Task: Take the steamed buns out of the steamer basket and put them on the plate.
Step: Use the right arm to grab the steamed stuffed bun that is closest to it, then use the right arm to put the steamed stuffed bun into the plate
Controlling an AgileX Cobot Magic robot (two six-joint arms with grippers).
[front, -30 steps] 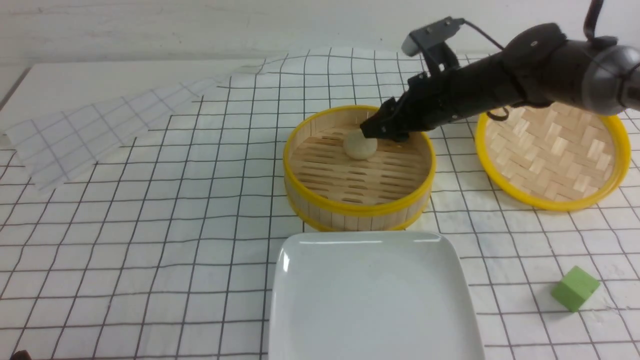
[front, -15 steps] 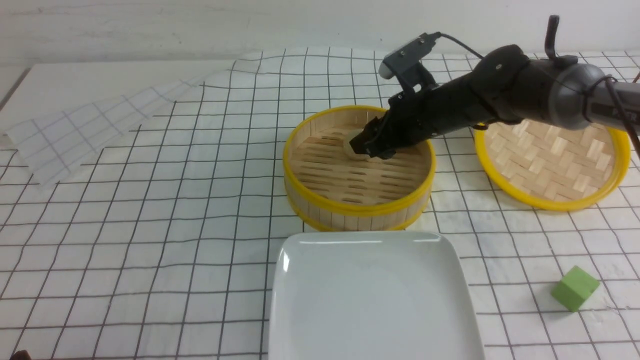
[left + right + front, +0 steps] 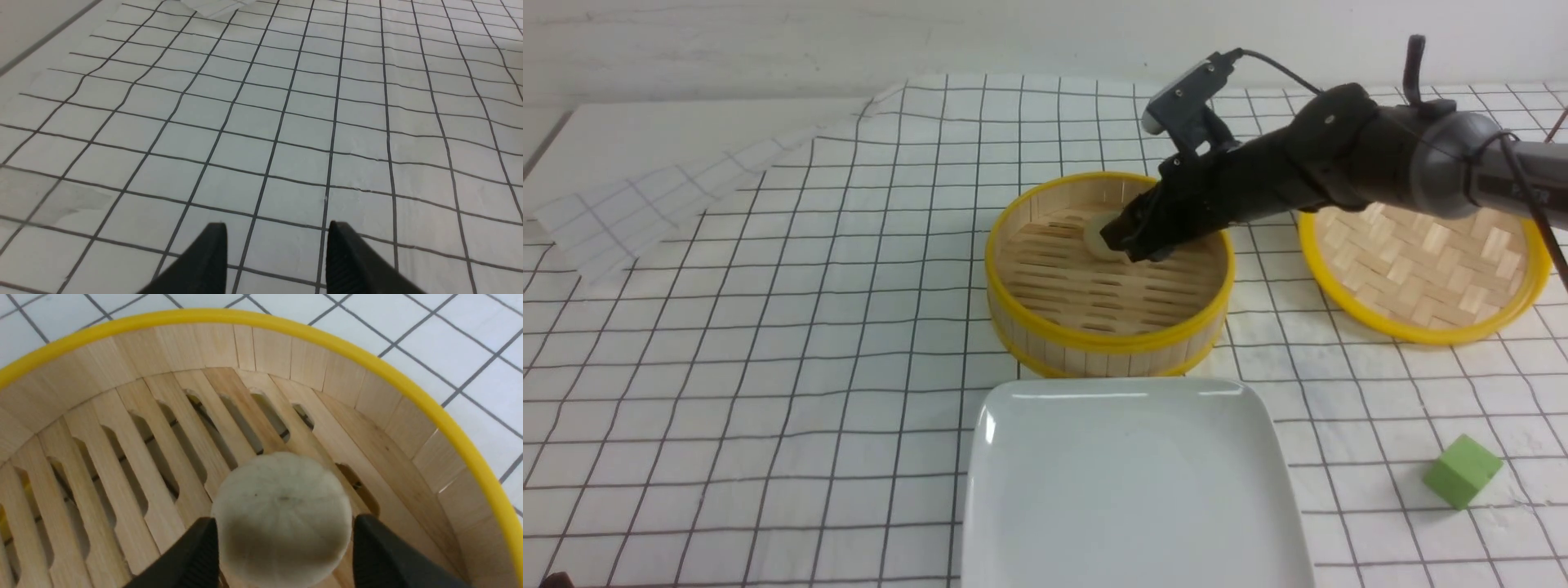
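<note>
One off-white steamed bun point(image 3: 1094, 238) sits on the slatted floor of the bamboo steamer basket point(image 3: 1029, 331), toward its far side. My right gripper point(image 3: 1124, 242) reaches down into the basket from the right. It is open, with one finger on each side of the bun point(image 3: 282, 514), close to its sides. In the right wrist view the basket's wall point(image 3: 253, 347) curves behind the bun. The white square plate point(image 3: 1135, 498) lies bare just in front of the basket. My left gripper point(image 3: 278, 230) hangs open over the checked cloth, with nothing between its fingers.
The shallow woven lid point(image 3: 1421, 245) with a yellow rim lies right of the basket, under my right arm. A green cube point(image 3: 1462, 472) sits at the front right. A loose checked sheet point(image 3: 645, 216) lies at the back left.
My right gripper has moved left and down from beside the bun until its open fingers straddle it, hiding part of the bun in the front view. The bun has not moved.
</note>
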